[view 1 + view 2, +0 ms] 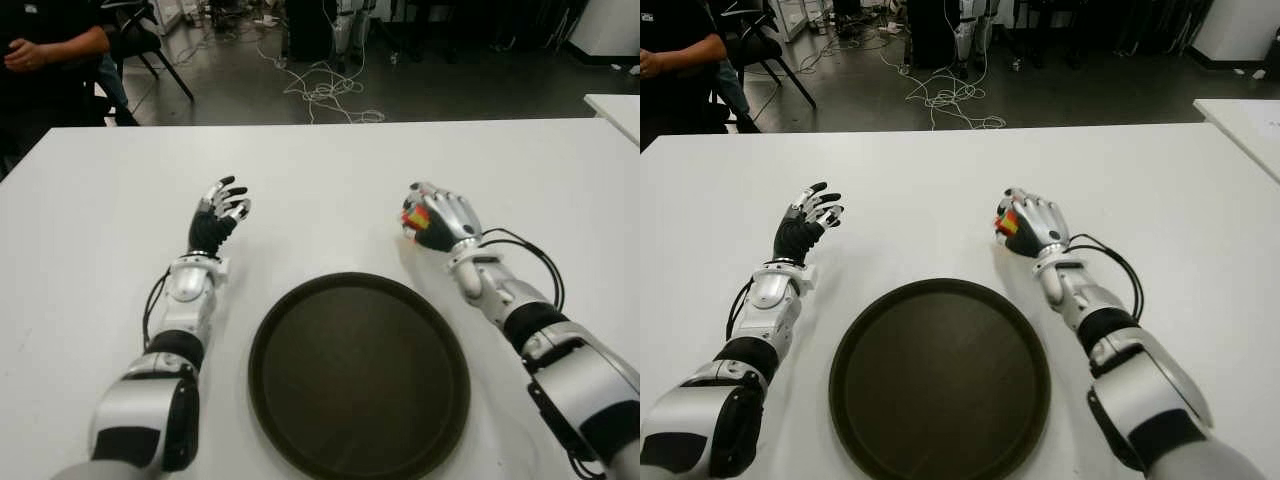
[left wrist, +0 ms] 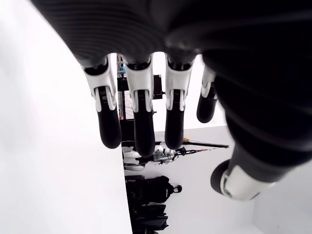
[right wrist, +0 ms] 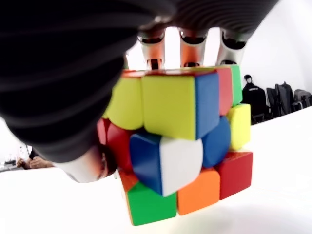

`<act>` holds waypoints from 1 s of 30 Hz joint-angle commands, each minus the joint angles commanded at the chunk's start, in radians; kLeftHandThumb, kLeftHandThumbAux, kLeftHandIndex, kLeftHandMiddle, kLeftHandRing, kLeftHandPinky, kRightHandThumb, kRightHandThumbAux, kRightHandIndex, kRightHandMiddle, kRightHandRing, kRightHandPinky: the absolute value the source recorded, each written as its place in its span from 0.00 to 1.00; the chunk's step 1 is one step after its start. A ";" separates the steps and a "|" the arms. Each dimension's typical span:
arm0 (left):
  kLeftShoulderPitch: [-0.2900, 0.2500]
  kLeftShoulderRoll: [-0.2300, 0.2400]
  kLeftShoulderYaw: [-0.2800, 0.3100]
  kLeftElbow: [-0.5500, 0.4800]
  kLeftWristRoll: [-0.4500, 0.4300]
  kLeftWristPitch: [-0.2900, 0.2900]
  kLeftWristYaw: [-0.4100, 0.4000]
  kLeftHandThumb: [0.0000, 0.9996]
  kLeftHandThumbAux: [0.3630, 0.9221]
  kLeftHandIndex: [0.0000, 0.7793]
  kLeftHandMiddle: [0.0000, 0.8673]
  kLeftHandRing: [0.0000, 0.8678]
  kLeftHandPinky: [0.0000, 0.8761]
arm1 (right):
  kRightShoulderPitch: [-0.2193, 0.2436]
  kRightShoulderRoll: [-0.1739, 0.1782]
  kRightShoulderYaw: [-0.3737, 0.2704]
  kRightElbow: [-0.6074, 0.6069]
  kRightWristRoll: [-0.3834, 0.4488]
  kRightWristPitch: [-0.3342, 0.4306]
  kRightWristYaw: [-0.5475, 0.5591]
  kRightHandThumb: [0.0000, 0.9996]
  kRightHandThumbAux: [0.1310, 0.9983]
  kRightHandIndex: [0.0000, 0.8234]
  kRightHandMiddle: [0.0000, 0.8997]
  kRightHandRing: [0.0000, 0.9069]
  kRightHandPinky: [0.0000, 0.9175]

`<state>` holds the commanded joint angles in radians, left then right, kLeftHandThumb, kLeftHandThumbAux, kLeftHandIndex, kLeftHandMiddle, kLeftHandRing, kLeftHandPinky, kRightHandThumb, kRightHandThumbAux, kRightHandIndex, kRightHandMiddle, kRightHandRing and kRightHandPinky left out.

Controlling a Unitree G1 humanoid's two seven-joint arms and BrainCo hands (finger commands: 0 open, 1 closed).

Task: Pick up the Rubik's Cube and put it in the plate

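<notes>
Landmark: you are working around the dark round plate (image 1: 358, 378), lying on the white table (image 1: 330, 170) right in front of the robot.
Right hand: your right hand (image 1: 440, 222) is sitting just past the plate's far right edge, fingers curling down over the cube (image 3: 180, 141) and gripping it.
Cube: it is sitting inside that right hand, beyond the plate's rim and not over the plate; the right wrist view is showing its underside close to the tabletop, and you cannot tell whether it is touching.
Why held so: the fingers are wrapping the top and the thumb is pressing one side, probably so the cube does not twist or slip during the carry toward the plate.
Left hand: your left hand (image 1: 218, 218) is showing beyond the plate's far left edge, fingers spread loosely and holding nothing, likely keeping clear of the plate.
Plate: nothing is lying in it, so the drop-off is not yet done.
Person: someone in dark clothing (image 1: 45, 50) is sitting well beyond the plate, past the table's far left corner.
Writing: you are seeing no readable brand, label or lettering on the cube, plate or hands.
</notes>
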<state>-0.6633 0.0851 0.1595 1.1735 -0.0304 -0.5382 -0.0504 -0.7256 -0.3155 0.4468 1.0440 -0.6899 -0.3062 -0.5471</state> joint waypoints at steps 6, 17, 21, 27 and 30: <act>0.001 0.001 -0.002 -0.001 0.002 -0.002 0.000 0.30 0.61 0.21 0.30 0.31 0.33 | 0.045 -0.047 -0.038 -0.145 -0.008 0.014 -0.015 0.69 0.70 0.50 0.54 0.55 0.54; 0.002 0.002 -0.005 -0.001 0.007 -0.012 0.001 0.31 0.60 0.22 0.31 0.32 0.34 | 0.169 -0.093 -0.108 -0.476 -0.016 0.013 -0.055 0.69 0.70 0.50 0.58 0.59 0.58; 0.001 0.003 -0.006 0.001 0.009 -0.013 0.003 0.31 0.59 0.21 0.31 0.31 0.32 | 0.261 -0.110 -0.161 -0.737 -0.011 0.051 0.005 0.69 0.70 0.51 0.58 0.60 0.60; 0.001 0.001 -0.004 0.001 0.005 -0.012 0.000 0.30 0.60 0.22 0.30 0.31 0.31 | 0.308 -0.109 -0.204 -0.850 0.001 0.054 0.044 0.69 0.70 0.51 0.60 0.62 0.63; 0.001 0.000 -0.002 0.001 0.003 -0.010 0.000 0.30 0.60 0.22 0.31 0.31 0.32 | 0.329 -0.104 -0.233 -0.881 0.014 -0.001 0.019 0.69 0.70 0.51 0.62 0.64 0.66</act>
<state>-0.6627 0.0852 0.1575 1.1747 -0.0273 -0.5487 -0.0508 -0.3966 -0.4192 0.2138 0.1633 -0.6761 -0.3068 -0.5282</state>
